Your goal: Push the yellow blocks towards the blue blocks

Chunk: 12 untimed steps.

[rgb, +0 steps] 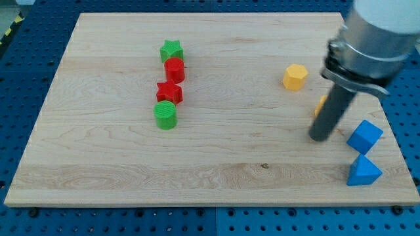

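Observation:
A yellow hexagonal block (295, 77) lies at the view's upper right. A second yellow block (321, 105) shows only as a sliver behind my rod, its shape hidden. A blue cube (364, 136) and a blue triangular block (363, 171) lie at the right edge, one just below the other. My tip (320, 137) rests on the board just below the hidden yellow block and left of the blue cube, with a small gap to the cube.
A column of blocks stands left of centre: a green star (171, 50), a red cylinder (174, 69), a red star (169, 92) and a green cylinder (166, 114). The wooden board (210, 177) ends close to the blue blocks on the right.

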Each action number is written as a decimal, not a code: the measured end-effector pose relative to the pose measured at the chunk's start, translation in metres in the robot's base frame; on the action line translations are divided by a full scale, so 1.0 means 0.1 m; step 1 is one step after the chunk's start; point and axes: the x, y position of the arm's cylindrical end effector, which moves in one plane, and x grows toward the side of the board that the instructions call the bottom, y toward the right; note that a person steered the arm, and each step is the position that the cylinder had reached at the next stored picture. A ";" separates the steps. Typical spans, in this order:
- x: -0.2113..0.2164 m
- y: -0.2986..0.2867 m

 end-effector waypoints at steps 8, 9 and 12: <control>-0.52 0.44; -0.39 0.34; 0.00 0.01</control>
